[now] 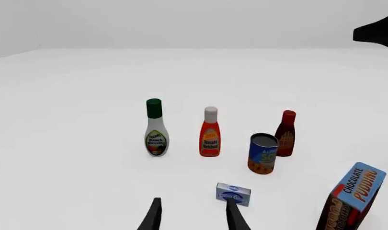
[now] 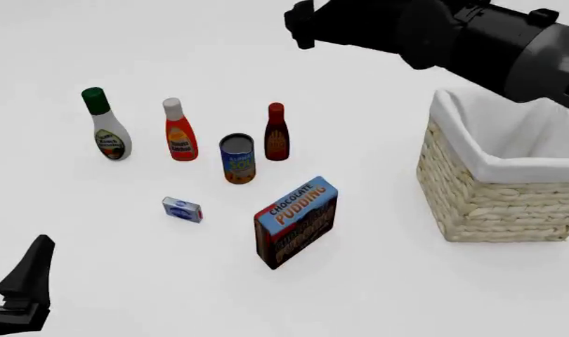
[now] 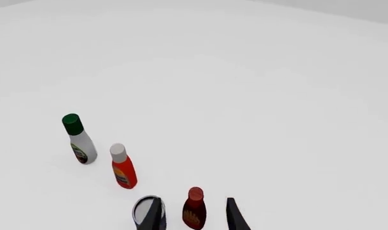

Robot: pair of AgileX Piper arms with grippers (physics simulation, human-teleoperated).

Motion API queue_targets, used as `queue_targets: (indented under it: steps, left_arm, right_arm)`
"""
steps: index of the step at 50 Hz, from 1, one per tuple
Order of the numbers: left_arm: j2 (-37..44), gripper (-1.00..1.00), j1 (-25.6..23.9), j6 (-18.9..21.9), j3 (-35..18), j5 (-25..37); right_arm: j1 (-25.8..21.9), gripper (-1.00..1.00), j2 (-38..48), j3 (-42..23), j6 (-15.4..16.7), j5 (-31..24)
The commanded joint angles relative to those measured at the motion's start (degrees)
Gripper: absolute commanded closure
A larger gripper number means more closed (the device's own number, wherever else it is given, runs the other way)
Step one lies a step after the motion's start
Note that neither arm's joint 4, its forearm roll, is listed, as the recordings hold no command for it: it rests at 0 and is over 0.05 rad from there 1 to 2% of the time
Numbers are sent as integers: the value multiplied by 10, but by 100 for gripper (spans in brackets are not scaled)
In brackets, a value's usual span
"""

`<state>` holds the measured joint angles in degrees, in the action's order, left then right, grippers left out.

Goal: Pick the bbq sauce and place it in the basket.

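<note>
Step in hand: approach. Right pincer (image 3: 194, 215) released, empty, high above bbq sauce (image 2: 277, 133), which stands upright on tabletop (image 2: 378, 281) beside soup can (image 2: 237, 159), well apart from basket (image 2: 495, 203). Left pincer (image 1: 192, 215) released, idle. Next move calls for descent, fingers straddling bottle, clear of can.

Your matte black right arm (image 2: 472, 38) fills the upper right of the front view, built of rounded, blocky segments with a greyer cylindrical housing. Your left gripper (image 2: 22, 295), lower left, ends in thin, tapering black wedge fingers (image 1: 235, 216).
</note>
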<state>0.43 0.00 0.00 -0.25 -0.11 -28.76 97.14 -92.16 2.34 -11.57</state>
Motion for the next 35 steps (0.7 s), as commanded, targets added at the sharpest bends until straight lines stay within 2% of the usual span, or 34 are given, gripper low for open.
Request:
queue_targets:
  steps: [1,10,35]
  left_arm:
    - [0,-100,0,0,0,0]
    - [0,-100,0,0,0,0]
    - [0,-100,0,0,0,0]
  right_arm:
    - [-19,-100,79,-97,-13,-31]
    - [-13,-100,140,-157,-14,-48]
    - [9,-100,232,-201,-13,-54]
